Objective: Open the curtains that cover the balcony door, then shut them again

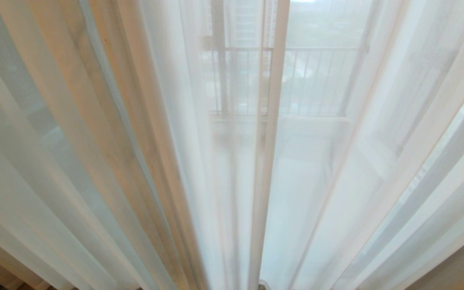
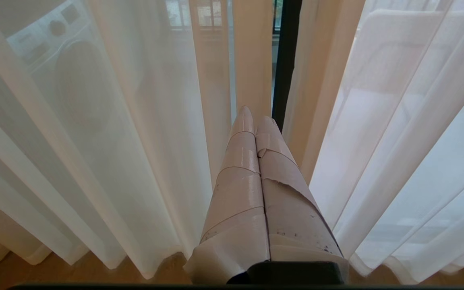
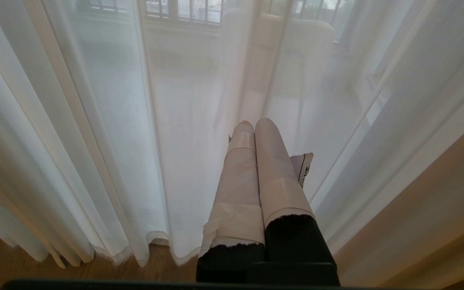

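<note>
Sheer white curtains (image 1: 95, 161) hang floor-length across the whole way ahead, fold after fold, blocking any straight reach to the balcony door (image 2: 285, 60). One narrow gap between two cream hemmed edges shows a strip of the door's dark frame (the only uncovered slit). The left gripper (image 2: 256, 121), fingers pressed together, points at that gap. The right gripper (image 3: 254, 125), likewise closed, faces unbroken fabric. Wooden floor (image 3: 14, 266) lies bare below the hems.

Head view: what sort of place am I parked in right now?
Probably a flat's room facing its balcony: floor-length sheer curtains drawn across the balcony door, a railing showing through them, and a wooden floor.
</note>
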### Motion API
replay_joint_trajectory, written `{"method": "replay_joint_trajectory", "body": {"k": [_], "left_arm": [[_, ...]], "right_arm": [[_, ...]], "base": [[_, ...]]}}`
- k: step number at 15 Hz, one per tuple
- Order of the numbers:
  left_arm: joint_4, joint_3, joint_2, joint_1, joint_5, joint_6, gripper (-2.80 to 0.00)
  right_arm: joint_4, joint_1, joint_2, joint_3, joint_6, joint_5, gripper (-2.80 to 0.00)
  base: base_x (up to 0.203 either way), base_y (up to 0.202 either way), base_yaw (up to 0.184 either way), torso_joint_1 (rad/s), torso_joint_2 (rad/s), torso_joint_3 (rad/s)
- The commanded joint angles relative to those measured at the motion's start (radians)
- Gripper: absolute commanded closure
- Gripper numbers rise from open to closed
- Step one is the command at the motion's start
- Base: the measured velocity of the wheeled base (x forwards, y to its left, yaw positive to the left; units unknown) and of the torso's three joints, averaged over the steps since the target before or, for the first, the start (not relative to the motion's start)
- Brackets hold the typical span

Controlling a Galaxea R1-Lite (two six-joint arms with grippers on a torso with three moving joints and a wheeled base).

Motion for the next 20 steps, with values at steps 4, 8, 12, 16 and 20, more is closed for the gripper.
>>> {"method": "replay_joint_trajectory", "body": {"k": [4,8,12,16,20], "left_arm": [[-0.001,0.0,0.0,0.0,-0.001,0.0,0.0],[-0.001,0.0,0.0,0.0,-0.001,0.0,0.0],[-0.001,0.0,0.0,0.0,-0.001,0.0,0.0],[0.0,0.0,0.0,0.0,-0.001,-0.001,0.0],[0.0,0.0,0.0,0.0,-0.001,-0.001,0.0]], "right_arm": [[0.0,0.0,0.001,0.0,0.053,-0.004,0.0],[-0.001,0.0,0.001,0.0,0.046,-0.004,0.0],[-0.001,0.0,0.001,0.0,0.042,-0.001,0.0],[-0.002,0.0,0.001,0.0,0.072,-0.004,0.0],[-0.002,0.0,0.001,0.0,0.074,-0.006,0.0]], "base": [[0.0,0.0,0.0,0.0,0.0,0.0],[0.0,0.0,0.0,0.0,0.0,0.0],[0.0,0.0,0.0,0.0,0.0,0.0],[0.0,0.0,0.0,0.0,0.0,0.0],[0.0,0.0,0.0,0.0,0.0,0.0]]}}
